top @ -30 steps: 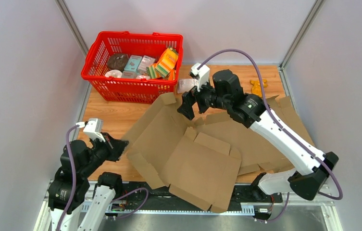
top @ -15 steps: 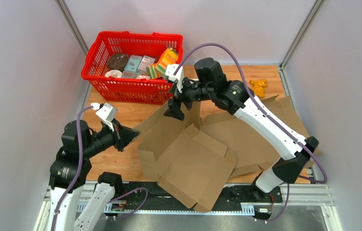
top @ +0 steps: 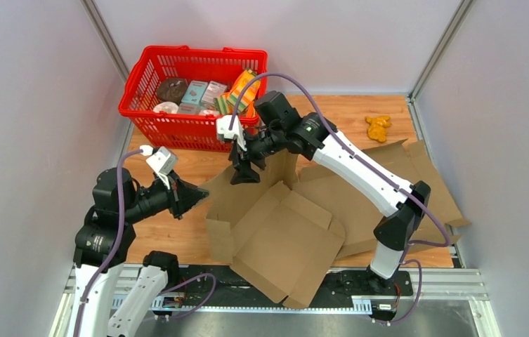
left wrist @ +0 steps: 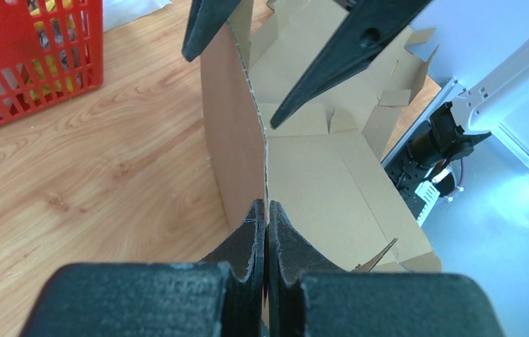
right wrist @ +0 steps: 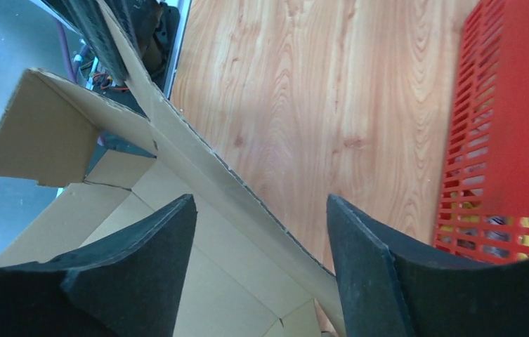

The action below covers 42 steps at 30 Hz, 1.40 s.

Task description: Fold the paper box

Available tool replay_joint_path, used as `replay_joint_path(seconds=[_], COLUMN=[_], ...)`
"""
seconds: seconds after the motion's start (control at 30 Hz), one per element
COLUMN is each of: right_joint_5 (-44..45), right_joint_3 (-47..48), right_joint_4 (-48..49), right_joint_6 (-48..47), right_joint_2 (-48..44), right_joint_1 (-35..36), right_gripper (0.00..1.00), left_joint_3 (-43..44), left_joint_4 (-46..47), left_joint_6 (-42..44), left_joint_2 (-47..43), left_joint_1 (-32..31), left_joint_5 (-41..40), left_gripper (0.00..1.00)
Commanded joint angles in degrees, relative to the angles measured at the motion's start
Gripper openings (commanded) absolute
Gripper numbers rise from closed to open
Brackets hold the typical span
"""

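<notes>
- While you watch from above, the brown corrugated cardboard box (top: 286, 242) lies mostly flat on the pale wooden table top (top: 166, 168). It sits near the front edge between the two arms, with one side wall (top: 237, 200) standing upright on its left.
- Your left gripper (top: 200, 197) has its fingers pressed together. Its wrist view shows them pinching the near end of that upright wall.
- Your right gripper (top: 244, 172) hangs over the far end of the same wall with its fingers spread, one outside the wall and one inside. In its wrist view the cardboard edge runs through the gap between them.
- Loose brown cardboard sheets (top: 388, 189) lie under your right arm, beside the box on its right.
- A red plastic mesh basket (top: 191, 133) holding packaged goods sits at the far left of the table, just beyond your right gripper.
- A small orange lump (top: 377, 128) rests at the far right, well apart from the box.
</notes>
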Motion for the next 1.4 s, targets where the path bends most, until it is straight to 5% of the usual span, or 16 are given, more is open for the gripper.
replay_joint_path(seconds=[0.0,0.2,0.37,0.4,0.43,0.6,0.7,0.97,1.17,1.37], right_joint_5=[-3.78,-2.65,1.83,3.15,6.56,14.23,18.53,28.74,22.94,18.03], right_joint_3=[2.62,1.39,2.53,2.53,2.44,1.83,-0.37,-8.62,-14.25,-15.23], right_joint_4=[-2.08,-2.52,-6.03,-5.86,-5.25,-5.07,-5.60,-1.40,3.89,1.45], right_joint_6=[-3.56,-2.33,-0.40,1.34,2.75,8.04,10.32,15.68,16.13,10.07], right_joint_2=[1.27,-0.40,-2.51,-2.95,-4.08,-6.29,-6.64,-7.61,-10.77,-10.43], right_joint_1=[0.25,0.78,1.83,2.27,2.62,3.24,3.15,2.28,-1.24,-5.01], right_gripper=[0.68,0.38,0.26,0.05,0.00,0.00,0.00,0.00,0.00,0.00], left_joint_3=[1.54,-0.92,-2.68,-3.03,-3.21,-5.84,-6.81,-8.12,-12.95,-12.89], left_joint_4=[2.18,4.11,8.06,8.50,9.38,12.45,14.92,22.73,32.75,34.01], left_joint_6=[1.92,-0.10,-3.87,-4.75,-6.68,-10.91,-12.58,-19.16,-26.81,-24.02], left_joint_2=[-1.64,-4.97,-6.30,-6.12,-6.03,-4.37,-2.09,5.03,10.66,13.12], left_joint_1=[-0.05,-0.05,-0.05,0.04,-0.05,-0.05,-0.48,-0.75,-0.84,-0.84], left_joint_5=[1.26,-2.77,-7.59,-9.01,-11.63,-16.76,-16.32,-7.19,-1.20,-7.16], left_gripper=[0.00,0.00,0.00,0.01,0.03,0.37,0.48,0.53,0.52,0.62])
